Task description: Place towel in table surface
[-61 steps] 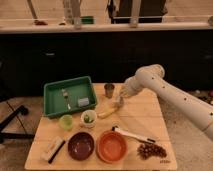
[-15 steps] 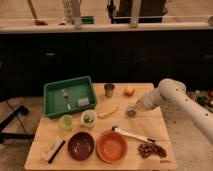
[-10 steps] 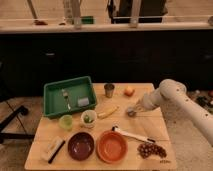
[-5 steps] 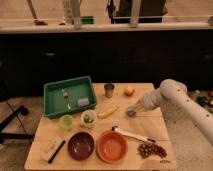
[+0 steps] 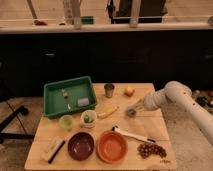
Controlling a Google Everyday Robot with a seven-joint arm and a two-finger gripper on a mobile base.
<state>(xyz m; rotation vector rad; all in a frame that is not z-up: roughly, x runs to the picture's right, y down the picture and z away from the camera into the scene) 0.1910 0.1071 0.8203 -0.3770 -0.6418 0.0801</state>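
A small pale folded piece (image 5: pixel 83 102), seemingly the towel, lies in the green tray (image 5: pixel 54 103) at the back left of the wooden table (image 5: pixel 155 127). Small utensils lie beside it in the tray. My gripper (image 5: pixel 132 111) hangs low over the table's right half, just right of a banana (image 5: pixel 107 112) and well away from the tray. My white arm (image 5: pixel 172 95) reaches in from the right. Nothing shows in the gripper.
A metal cup (image 5: pixel 109 90) and an orange fruit (image 5: pixel 129 91) stand at the back. A green cup (image 5: pixel 66 122), a white cup (image 5: pixel 88 119), a dark bowl (image 5: pixel 81 145), an orange bowl (image 5: pixel 112 146), a white-handled utensil (image 5: pixel 132 135), grapes (image 5: pixel 151 150) and a brush (image 5: pixel 53 148) fill the front.
Six seconds ago my gripper was over the table's middle near the banana; it has since drawn back to the right. Over the last second it has hardly moved.
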